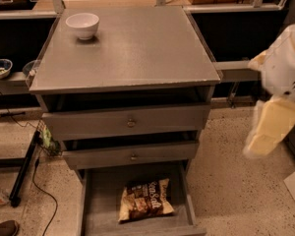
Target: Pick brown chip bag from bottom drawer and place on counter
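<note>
Crinkly dark-brown and cream chip bag [146, 199] lies flat in the open grey bottom drawer [102, 196]; likely light, soft and slippery, so pinch a crimped end; cream tool [266, 131] hangs off right, wide open.

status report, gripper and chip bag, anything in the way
Gripper at far right, beside the cabinet. Brown chip bag lying flat in the open bottom drawer, untouched. White bowl at back left of the counter; nothing over the bag.

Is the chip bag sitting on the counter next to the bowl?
No, the brown chip bag lies in the open bottom drawer, and the gripper hangs off to the right.
</note>
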Robot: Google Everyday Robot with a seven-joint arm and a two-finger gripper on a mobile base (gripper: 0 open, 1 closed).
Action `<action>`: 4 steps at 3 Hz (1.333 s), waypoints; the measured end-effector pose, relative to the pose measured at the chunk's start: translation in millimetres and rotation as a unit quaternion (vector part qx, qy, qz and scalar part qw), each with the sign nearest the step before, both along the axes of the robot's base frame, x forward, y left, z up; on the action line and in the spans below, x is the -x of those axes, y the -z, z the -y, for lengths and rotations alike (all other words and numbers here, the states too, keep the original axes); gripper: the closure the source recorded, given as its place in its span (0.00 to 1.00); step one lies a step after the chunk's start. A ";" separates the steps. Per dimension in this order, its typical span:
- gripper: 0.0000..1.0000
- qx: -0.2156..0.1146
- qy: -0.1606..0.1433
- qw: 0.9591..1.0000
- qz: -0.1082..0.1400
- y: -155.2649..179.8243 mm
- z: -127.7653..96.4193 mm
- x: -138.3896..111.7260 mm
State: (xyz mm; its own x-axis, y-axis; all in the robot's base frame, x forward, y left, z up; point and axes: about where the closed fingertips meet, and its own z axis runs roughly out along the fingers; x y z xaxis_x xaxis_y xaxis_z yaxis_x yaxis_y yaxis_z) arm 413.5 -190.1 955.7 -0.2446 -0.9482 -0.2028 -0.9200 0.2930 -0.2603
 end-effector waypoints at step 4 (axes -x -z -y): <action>0.00 0.010 0.046 0.999 -0.014 81.0 8.8 -1.8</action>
State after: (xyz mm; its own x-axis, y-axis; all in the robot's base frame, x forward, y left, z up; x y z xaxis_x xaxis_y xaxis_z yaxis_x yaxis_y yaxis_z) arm 415.3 -198.8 874.7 -0.3358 -0.9253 -0.1762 -0.8966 0.3713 -0.2415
